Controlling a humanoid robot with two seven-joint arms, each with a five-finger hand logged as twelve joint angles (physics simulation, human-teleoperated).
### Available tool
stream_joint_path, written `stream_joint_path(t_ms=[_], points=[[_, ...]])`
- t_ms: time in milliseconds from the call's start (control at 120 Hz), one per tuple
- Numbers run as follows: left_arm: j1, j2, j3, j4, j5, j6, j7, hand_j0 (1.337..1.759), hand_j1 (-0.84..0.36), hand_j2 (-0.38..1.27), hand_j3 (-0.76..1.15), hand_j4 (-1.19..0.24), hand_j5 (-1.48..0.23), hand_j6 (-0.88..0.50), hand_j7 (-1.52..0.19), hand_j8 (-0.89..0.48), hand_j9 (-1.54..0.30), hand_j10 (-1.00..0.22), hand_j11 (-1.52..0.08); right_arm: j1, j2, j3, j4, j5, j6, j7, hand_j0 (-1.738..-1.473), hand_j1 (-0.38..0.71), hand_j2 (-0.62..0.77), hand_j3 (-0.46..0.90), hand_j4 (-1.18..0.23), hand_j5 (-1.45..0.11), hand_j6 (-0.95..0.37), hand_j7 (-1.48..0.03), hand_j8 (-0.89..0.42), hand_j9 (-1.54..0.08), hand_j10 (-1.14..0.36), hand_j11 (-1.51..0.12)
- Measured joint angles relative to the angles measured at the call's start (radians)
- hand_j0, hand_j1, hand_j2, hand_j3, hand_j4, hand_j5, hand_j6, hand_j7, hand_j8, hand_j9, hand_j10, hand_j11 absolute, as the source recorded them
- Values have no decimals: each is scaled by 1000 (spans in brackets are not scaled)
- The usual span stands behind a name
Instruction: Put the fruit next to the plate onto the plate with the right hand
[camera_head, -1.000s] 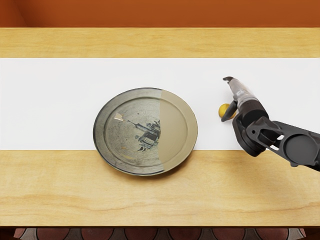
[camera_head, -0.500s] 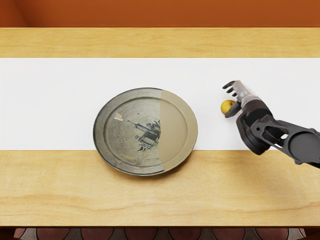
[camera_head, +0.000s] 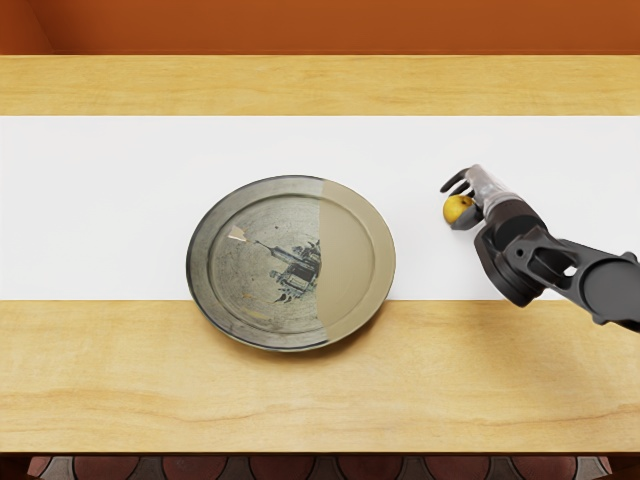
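A small yellow fruit (camera_head: 458, 208) lies on the white runner, to the right of the round grey-green plate (camera_head: 355, 250). My right hand (camera_head: 462, 198) comes in from the right edge and sits against the fruit. Its fingers curl over the fruit's top and its thumb lies under the fruit's lower right side. The fruit is partly covered by the hand. The plate holds nothing.
A white runner (camera_head: 120, 200) crosses the wooden table (camera_head: 300, 380) from left to right. The plate straddles the runner's front edge. My dark forearm (camera_head: 560, 275) reaches in from the right edge.
The fingers went from stretched out to curled around the fruit. The fruit shifted a little up and right with the hand, and the forearm drew slightly right.
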Motion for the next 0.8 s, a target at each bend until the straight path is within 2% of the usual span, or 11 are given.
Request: stream_joint_path(t_ms=[283,392,592,800], points=[[0,0,0,0,0,0,0,1658,328,3,0,-17,-23,-17,-23,-17,-23,-17,-23,4,0,1,0,20,8,0,-1653,271,50,0,-622,-743,-457,-774,-381,-767,-540,-769],[0,0,0,0,0,0,0,1658,328,3,0,-17,-23,-17,-23,-17,-23,-17,-23,13,0,2,0,36,9,1,-1654,263,127,0,-625,-784,-487,-797,-405,-802,-562,-802],[-1,0,0,0,0,0,0,1658,328,3,0,-17,-23,-17,-23,-17,-23,-17,-23,86,2,3,0,97,45,1,-1656,259,214,1,-622,-828,-524,-817,-428,-836,-584,-833],[0,0,0,0,0,0,0,1658,328,3,0,-17,-23,-17,-23,-17,-23,-17,-23,166,15,38,3,167,155,1,-1658,272,280,1,-622,-856,-535,-831,-432,-854,-589,-849]])
